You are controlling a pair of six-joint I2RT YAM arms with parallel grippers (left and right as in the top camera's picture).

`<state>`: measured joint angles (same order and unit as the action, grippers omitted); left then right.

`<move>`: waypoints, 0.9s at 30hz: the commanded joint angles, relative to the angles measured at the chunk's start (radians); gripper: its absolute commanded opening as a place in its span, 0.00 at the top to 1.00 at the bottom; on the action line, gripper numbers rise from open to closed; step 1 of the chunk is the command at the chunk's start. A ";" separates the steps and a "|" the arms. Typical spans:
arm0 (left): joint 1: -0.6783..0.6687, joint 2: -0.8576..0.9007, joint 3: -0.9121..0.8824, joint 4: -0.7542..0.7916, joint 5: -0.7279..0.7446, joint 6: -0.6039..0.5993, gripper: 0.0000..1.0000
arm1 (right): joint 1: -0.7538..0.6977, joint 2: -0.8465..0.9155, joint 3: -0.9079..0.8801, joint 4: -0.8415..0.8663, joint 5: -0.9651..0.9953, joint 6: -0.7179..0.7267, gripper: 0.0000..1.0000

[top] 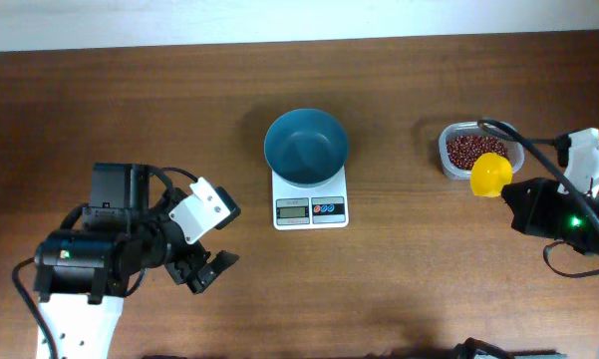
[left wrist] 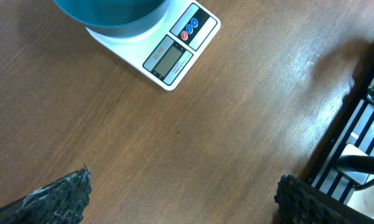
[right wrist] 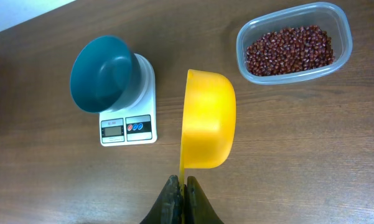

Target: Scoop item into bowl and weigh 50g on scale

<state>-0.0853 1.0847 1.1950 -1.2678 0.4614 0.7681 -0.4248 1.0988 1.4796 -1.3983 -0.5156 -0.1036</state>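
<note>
One bowl (right wrist: 102, 71) sits on one scale (right wrist: 127, 129), ahead and to the left of the right claw (right wrist: 182, 188), which is pinched shut on the thin handle of one yellow scoop (right wrist: 208, 121). One clear tub (right wrist: 239, 45) of beans (right wrist: 289, 50), too many to count, lies ahead to its right. The left claw (left wrist: 183, 208) gapes wide over the surface (left wrist: 205, 124), holding nothing; the scale's display is unreadable, and the bowl hides most of its top.
</note>
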 commanded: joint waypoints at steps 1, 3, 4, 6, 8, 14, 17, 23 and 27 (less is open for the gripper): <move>0.005 0.003 0.013 0.002 0.021 -0.023 0.01 | -0.002 -0.001 0.007 0.000 0.005 0.007 0.96; 0.005 0.003 0.013 0.002 0.021 -0.023 0.01 | -0.002 -0.001 0.007 0.000 0.005 0.007 0.96; 0.005 0.003 0.013 0.002 0.021 -0.023 0.01 | -0.002 -0.001 0.007 0.000 0.005 0.007 0.96; 0.005 0.003 0.013 0.002 0.021 -0.023 0.01 | -0.002 -0.001 0.007 0.000 0.005 0.007 0.96; 0.005 0.003 0.013 0.002 0.021 -0.023 0.01 | -0.002 -0.001 0.007 0.003 0.005 0.007 0.96; 0.005 0.003 0.013 0.002 0.021 -0.023 0.01 | -0.002 -0.001 0.007 0.029 0.006 0.005 0.96; 0.005 0.003 0.013 0.002 0.021 -0.023 0.01 | -0.002 0.006 0.007 0.042 0.041 0.003 0.96; 0.005 0.003 0.013 0.002 0.021 -0.023 0.01 | -0.002 0.030 -0.003 0.034 0.094 0.004 0.96; 0.005 0.003 0.013 0.002 0.021 -0.023 0.01 | -0.002 0.045 -0.003 0.075 0.094 0.008 0.96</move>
<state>-0.0853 1.0847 1.1950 -1.2678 0.4614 0.7586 -0.4248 1.1366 1.4792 -1.3502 -0.4362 -0.1032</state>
